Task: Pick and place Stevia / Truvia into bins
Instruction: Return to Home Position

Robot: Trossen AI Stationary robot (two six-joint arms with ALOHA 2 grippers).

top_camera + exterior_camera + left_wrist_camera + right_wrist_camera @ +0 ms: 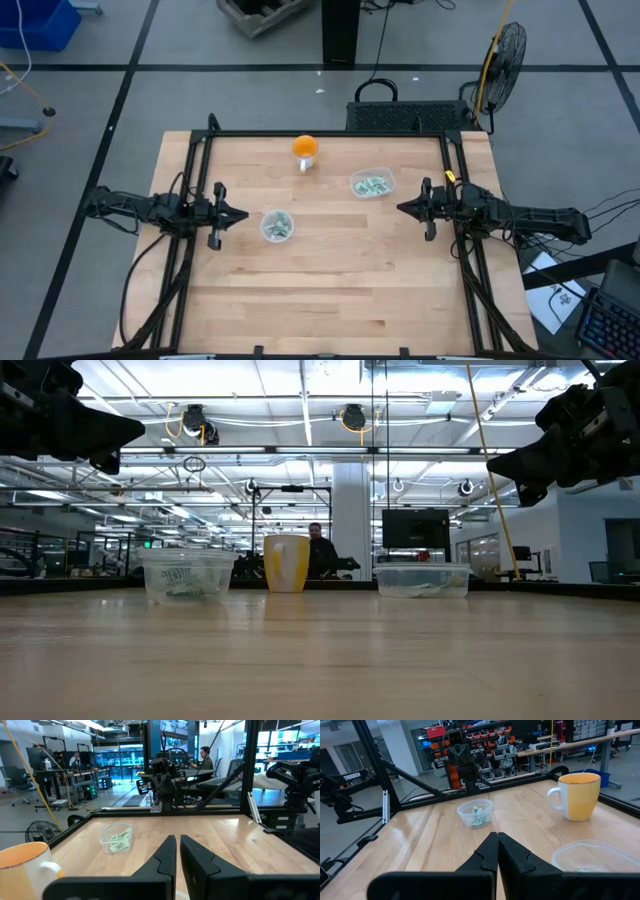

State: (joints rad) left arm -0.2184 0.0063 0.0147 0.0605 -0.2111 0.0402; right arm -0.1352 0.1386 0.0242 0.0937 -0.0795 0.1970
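Stevia sachets, green and white, lie in both bins. One small heap sits in the round bin, left of centre at mid-depth on the table. Another heap sits in the rectangular bin, right of centre and a little farther back. The bins stand well apart and both are upright. An orange mug with a white handle stands farther off, between the two and touching neither. The left gripper hangs over the table's left side with its tips pointing right at the round bin, near it but clear of it. Through its wrist camera I see the two fingers drawn almost together, only a thin slit between them and nothing held. The right gripper hangs over the right side and points left, slightly nearer to me than the rectangular bin and apart from it. Its fingers are pressed together and it carries nothing. From table height I see both grippers held high above the wood, one at either edge, with the bins and the mug in a row below them. A person shows in the room beyond the far edge, behind the mug.
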